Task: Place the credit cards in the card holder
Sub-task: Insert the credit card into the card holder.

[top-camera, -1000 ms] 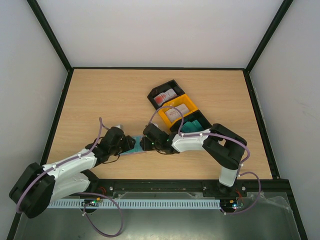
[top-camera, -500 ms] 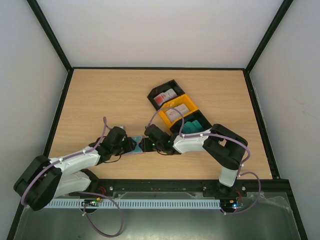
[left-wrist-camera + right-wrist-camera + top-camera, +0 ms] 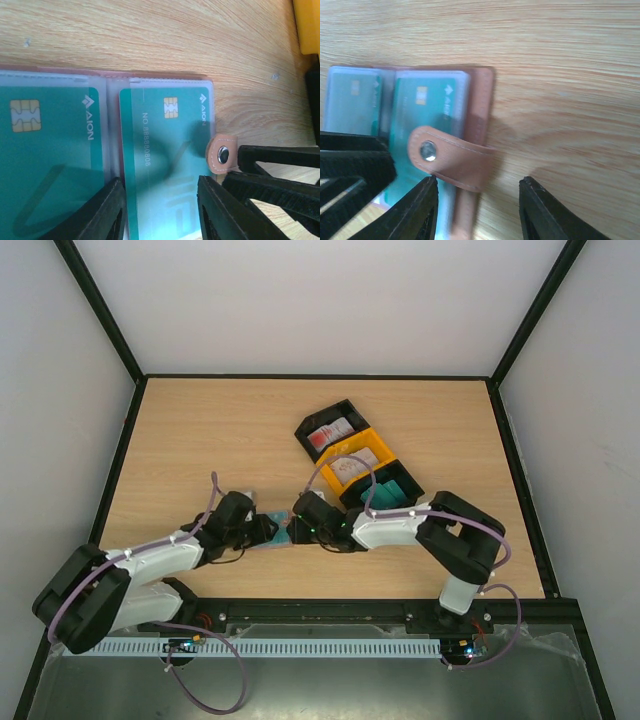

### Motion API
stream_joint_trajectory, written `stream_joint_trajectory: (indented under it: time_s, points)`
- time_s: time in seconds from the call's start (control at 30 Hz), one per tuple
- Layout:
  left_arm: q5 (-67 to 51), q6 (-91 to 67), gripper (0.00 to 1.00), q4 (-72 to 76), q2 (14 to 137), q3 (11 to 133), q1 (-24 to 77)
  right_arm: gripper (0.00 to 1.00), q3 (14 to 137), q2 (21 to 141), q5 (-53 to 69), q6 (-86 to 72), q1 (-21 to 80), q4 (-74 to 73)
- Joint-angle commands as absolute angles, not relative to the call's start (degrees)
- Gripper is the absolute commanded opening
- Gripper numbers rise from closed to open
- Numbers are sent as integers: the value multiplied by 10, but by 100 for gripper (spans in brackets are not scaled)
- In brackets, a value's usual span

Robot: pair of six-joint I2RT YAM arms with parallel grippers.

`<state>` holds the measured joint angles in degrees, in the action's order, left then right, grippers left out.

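Table (image 3: 200, 440) carries the trays (image 3: 355, 455) beyond the right arm, and the open holder (image 3: 481, 95) flat between both arms, long axis left to right. Left jaws stand open astride a pocketed teal card (image 3: 165, 165); right jaws, nearer the trays, stand open over the strap (image 3: 452, 160).

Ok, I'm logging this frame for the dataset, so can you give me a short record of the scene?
card holder: open, lying on the table
teal cards: two, in the holder's clear sleeves
strap: lying across the right-hand sleeve
left gripper: open, above the holder
right gripper: open, over the strap
spare cards: in three trays beyond the holder
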<state>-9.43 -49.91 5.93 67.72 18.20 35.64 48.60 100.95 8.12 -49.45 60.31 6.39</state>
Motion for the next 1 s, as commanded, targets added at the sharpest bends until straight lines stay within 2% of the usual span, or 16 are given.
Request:
stream_joint_trajectory:
  time_s: [0.0, 0.1, 0.17, 0.27, 0.5, 0.8, 0.97]
  points:
    - [-85, -482, 46, -13, 671, 222, 350, 45, 478, 958, -2, -503, 604, -23]
    - [-46, -506, 61, -202, 653, 298, 343, 51, 490, 924, -42, -493, 604, -75]
    - [-39, -525, 71, -264, 625, 328, 342, 54, 483, 904, -53, -491, 602, -76]
    - [-43, -543, 78, -311, 602, 342, 322, 54, 492, 901, -27, -479, 601, -83]
    - [19, -565, 84, -357, 587, 340, 277, 54, 566, 936, 7, -433, 601, -169]
    - [9, -573, 81, -304, 570, 294, 229, 55, 611, 967, 1, -460, 599, -186]
    - [2, -591, 83, -256, 524, 256, 224, 54, 638, 974, 4, -493, 600, -189]
